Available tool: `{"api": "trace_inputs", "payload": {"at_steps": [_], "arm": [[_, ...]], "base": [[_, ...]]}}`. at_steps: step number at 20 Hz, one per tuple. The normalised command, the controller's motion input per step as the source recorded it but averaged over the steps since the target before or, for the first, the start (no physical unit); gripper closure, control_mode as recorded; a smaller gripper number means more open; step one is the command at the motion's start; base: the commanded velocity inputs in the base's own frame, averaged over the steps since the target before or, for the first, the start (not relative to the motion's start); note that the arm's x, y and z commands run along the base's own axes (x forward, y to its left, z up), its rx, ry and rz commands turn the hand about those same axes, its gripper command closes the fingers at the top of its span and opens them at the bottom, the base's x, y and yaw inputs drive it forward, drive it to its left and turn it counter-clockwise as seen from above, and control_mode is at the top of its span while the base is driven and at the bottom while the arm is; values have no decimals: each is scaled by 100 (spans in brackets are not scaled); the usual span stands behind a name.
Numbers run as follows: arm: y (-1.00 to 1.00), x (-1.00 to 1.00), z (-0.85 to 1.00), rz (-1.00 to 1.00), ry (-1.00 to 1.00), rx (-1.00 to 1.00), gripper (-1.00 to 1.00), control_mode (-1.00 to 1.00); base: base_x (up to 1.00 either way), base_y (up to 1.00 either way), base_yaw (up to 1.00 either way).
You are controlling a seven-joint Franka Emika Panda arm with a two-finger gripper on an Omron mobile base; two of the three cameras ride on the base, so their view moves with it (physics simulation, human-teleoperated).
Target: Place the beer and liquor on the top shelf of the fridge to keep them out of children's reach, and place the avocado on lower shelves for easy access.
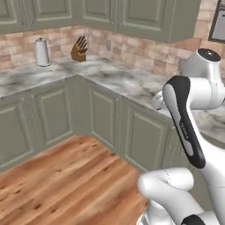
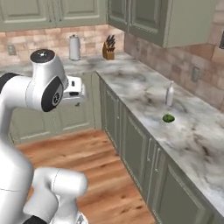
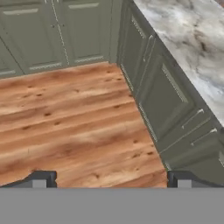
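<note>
Fingers (image 3: 41,178) of the gripper (image 3: 111,180) stand spread wide apart with nothing between them; in the hand view one dark tip rises at 7 o'clock and the other at 5 o'clock, and past them lies the wood floor (image 3: 74,127). Green cabinet doors (image 3: 162,94) run from 12 o'clock down toward 4 o'clock in that view, under the marble counter (image 3: 192,39) at 1 o'clock.

From the right base view, the avocado (image 2: 168,118) sits on the marble counter at about 3 o'clock, a small green round thing lying on the stone. Just beside it, toward 12 o'clock, stands a slim pale bottle (image 2: 169,95), upright and apart from the fruit. Farther along the counter, at about 12 o'clock, a knife block (image 2: 108,49) rests against the brick wall, and a paper towel roll (image 2: 75,47) stands upright at 11 o'clock of the frame. The white arm (image 2: 39,87) rises at 9 o'clock, well apart from the avocado.

From the left base view, the knife block and the paper towel roll stand at 11 o'clock on the corner counter, and the arm fills the 4 o'clock side, bent above the wood floor.
</note>
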Motion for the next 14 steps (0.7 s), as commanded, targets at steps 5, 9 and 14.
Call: {"api": "trace_inputs", "payload": {"at_steps": [5,9,14], "arm": [[0,0,0,0,0,0,-100,100],[0,0,0,0,0,0,-100,100],[0,0,0,0,0,0,-100,100]], "base": [[53,1,-61],[67,17,-56],[80,34,-47]]}}
